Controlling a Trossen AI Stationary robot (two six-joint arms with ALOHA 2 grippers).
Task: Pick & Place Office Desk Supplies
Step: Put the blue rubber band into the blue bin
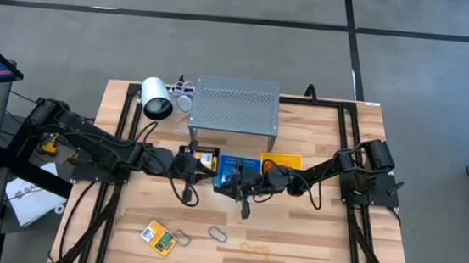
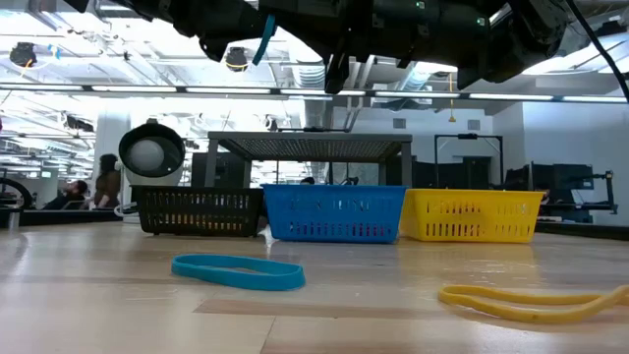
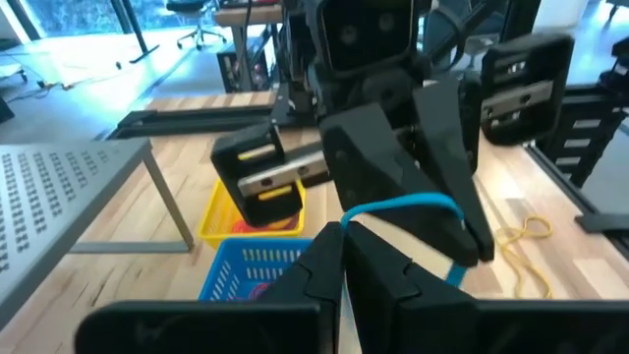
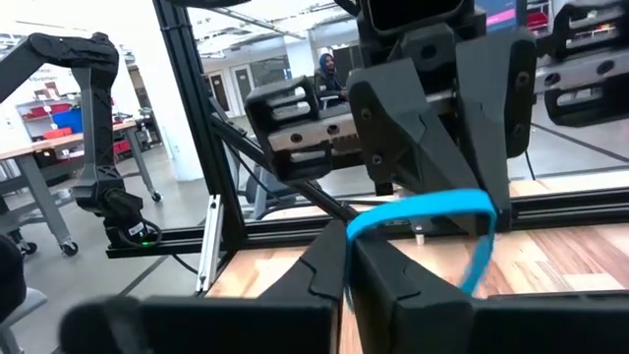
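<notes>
A thin blue band loop [image 3: 403,204] hangs in the air over the blue basket [image 1: 230,163], between my two grippers, which meet tip to tip at the table's middle. My left gripper [image 3: 342,234] comes from the table's left and is shut on the band. My right gripper [image 4: 349,241] comes from the right and is shut on the same band. On the table near the front lie another blue band [image 2: 237,270], a yellow band [image 2: 531,301], a yellow-and-green pack [image 1: 157,235] and one more blue band. My left gripper pinches one end of the blue band's loop [image 3: 347,218] between its two fingertips, reaching in about level from the table's left. The band is lifted clear and arches over to the other gripper. My right gripper pinches the band [image 4: 352,229] between its two fingertips, about level, from the table's right. The band bows across to the left gripper's fingers [image 4: 491,167], and a slack part [image 4: 479,258] hangs below them.
A black basket [image 2: 197,209], the blue basket [image 2: 334,213] and a yellow basket [image 2: 472,214] stand in a row before the grey perforated shelf [image 1: 235,104]. A white cylindrical lamp-like object [image 1: 156,99] lies left of the shelf. Bare wood lies toward the table's front edge.
</notes>
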